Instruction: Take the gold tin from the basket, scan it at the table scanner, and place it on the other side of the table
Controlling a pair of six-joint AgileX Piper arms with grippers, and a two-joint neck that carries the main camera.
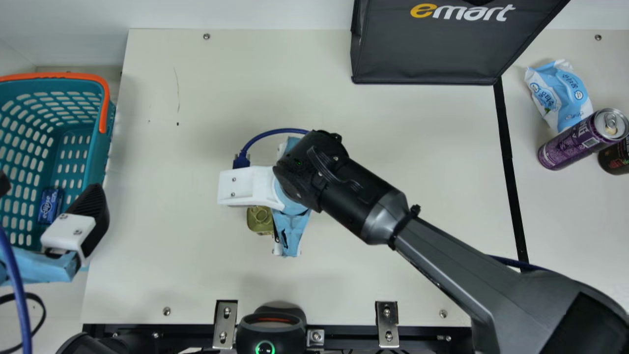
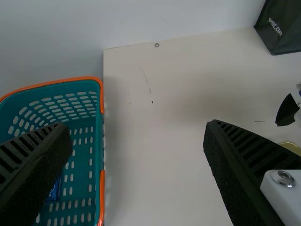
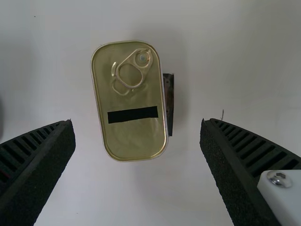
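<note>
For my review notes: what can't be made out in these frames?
- Gold tin: underside, turned from the right wrist camera; part of its top in the main view, behind the right arm.
- Basket: left part, cut off by main view's edge.
- Dark can: right part, likewise.

At the far side, right of the middle, there is a black bag (image 1: 422, 54). From its near right corner, a black strip (image 1: 507, 162) runs toward the near side. To the right of this strip is a crumpled blue-and-white packet (image 1: 557, 93), and just nearer is a purple can (image 1: 572, 142). Right beside it, a dark can (image 1: 616, 158) is partly seen. At the left lies a small blue pack (image 1: 48, 206).
</note>
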